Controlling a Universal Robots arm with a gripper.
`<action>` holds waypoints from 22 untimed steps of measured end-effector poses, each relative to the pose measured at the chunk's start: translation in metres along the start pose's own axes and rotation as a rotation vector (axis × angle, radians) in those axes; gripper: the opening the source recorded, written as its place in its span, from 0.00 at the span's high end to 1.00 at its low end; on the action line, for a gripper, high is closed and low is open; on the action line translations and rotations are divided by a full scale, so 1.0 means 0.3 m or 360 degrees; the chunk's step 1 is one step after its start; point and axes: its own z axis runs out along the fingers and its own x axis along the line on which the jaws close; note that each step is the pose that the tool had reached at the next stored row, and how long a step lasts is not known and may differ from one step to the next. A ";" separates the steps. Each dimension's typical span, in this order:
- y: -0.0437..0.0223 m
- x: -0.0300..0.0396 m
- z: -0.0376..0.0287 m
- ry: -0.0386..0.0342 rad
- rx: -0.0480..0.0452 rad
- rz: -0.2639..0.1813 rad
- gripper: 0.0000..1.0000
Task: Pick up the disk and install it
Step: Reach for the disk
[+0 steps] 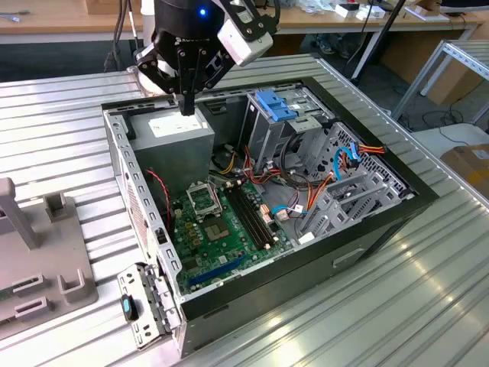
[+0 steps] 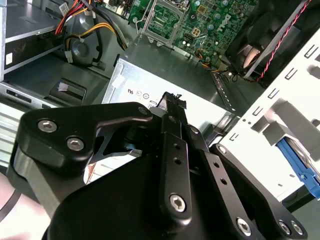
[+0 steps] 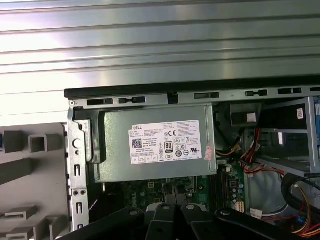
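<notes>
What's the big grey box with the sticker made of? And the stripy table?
The grey box looks like dull sheet metal, going by its folded edges. The table looks like bare, shiny metal, perhaps aluminium: its ribs reflect the light.

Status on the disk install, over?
Gripper fingers shut, empty, above large grey metal box with white label. Blue plastic frame on silver drive cage; disk in it unconfirmed. Loose cables beside cage.

A workshop-like lab: open computer case (image 1: 344, 252) on ribbed metal table (image 1: 397, 306), wooden workbenches (image 1: 69, 15) behind.
</notes>
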 end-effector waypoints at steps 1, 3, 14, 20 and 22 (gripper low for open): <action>0.000 0.002 0.000 0.0000 0.0000 0.0000 0.89; -0.001 0.008 0.000 0.0000 0.0000 0.0000 0.89; -0.006 0.087 -0.002 0.0000 0.0000 0.0000 0.89; -0.009 0.117 -0.003 0.0000 0.0000 0.0001 0.89; -0.009 0.120 -0.003 0.0000 0.0000 0.0001 0.89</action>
